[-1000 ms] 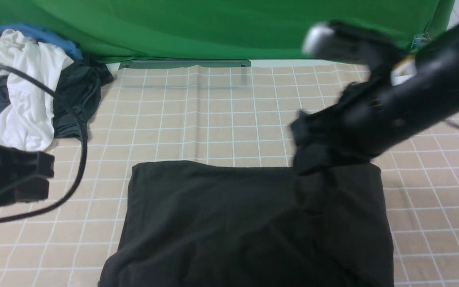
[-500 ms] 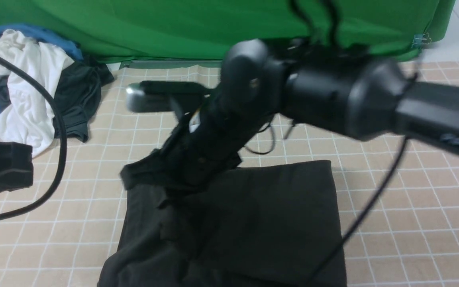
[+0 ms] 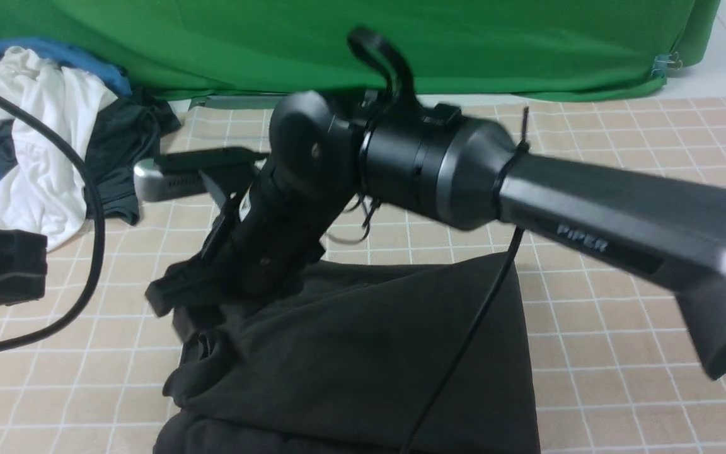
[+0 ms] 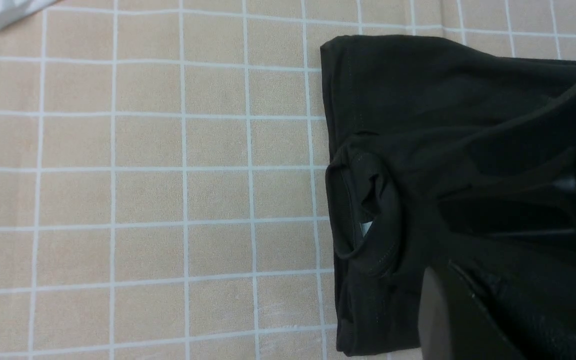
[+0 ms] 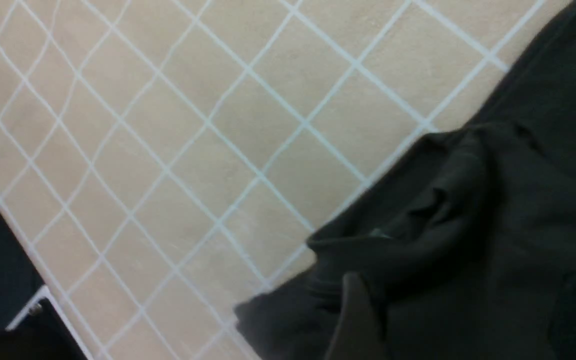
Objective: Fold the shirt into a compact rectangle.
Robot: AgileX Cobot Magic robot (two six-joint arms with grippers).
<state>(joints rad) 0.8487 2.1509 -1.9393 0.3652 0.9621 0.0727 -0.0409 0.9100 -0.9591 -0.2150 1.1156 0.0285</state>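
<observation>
Your black shirt (image 3: 369,353) lies in folded layers on the desk (image 3: 621,302), which is covered with a tan cloth checked in white lines. In the front view the shirt fills the 6 o'clock part of the desk. Your right arm (image 3: 590,214) comes in from 3 o'clock and reaches across the shirt, and the right tool (image 3: 174,302) sits at the shirt's 10 o'clock corner, where the fabric is bunched and creased. From the right wrist, one finger (image 5: 355,320) shows over the dark fabric (image 5: 518,200). That tool's fingers are apart. The left tool (image 3: 23,271) hangs at 9 o'clock, off the shirt, its fingers together, with a black cable (image 3: 95,252) looping beside it. From the left wrist, the opening of a sleeve shows at the folded edge. A pile of white, blue and dark clothes (image 3: 41,145) sits at 10 o'clock, and a green cloth (image 3: 338,44) hangs at 12 o'clock.
</observation>
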